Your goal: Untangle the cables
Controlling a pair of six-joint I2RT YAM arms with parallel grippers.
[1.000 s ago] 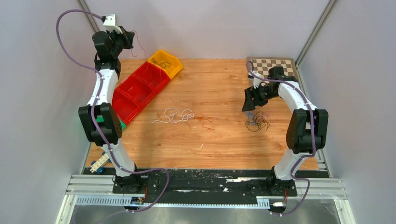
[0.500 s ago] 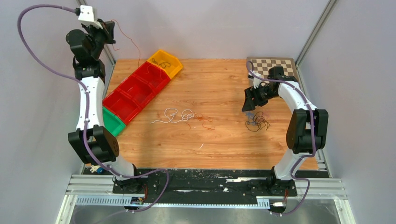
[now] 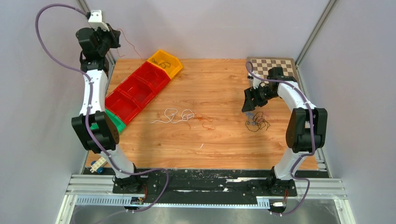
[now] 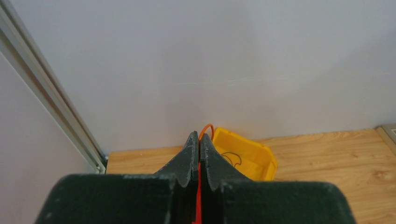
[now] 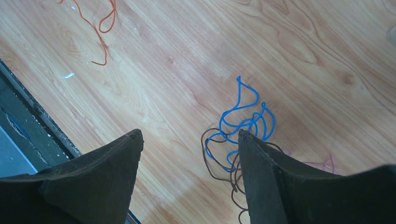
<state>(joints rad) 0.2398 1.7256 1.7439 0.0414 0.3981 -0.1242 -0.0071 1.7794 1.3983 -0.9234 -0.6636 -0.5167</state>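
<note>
Partly done, I judge: one orange-red cable [image 4: 206, 128] hangs lifted (upper left of the top view), pinched in the left gripper [image 4: 199, 138]. White and orange strands [image 3: 180, 115] lie loose mid-frame. A blue-brown tangle [image 5: 245, 122] looks knotted beneath the right gripper [image 5: 190, 135], whose jaws are apart.

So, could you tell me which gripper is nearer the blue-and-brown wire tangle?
Right. The right gripper hangs open just above the tangle; the left gripper is raised at the far-left corner, shut on an orange wire.

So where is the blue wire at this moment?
Right wrist view: the blue wire lies on the wooden table, tangled with a brown wire, under the open right gripper.
</note>
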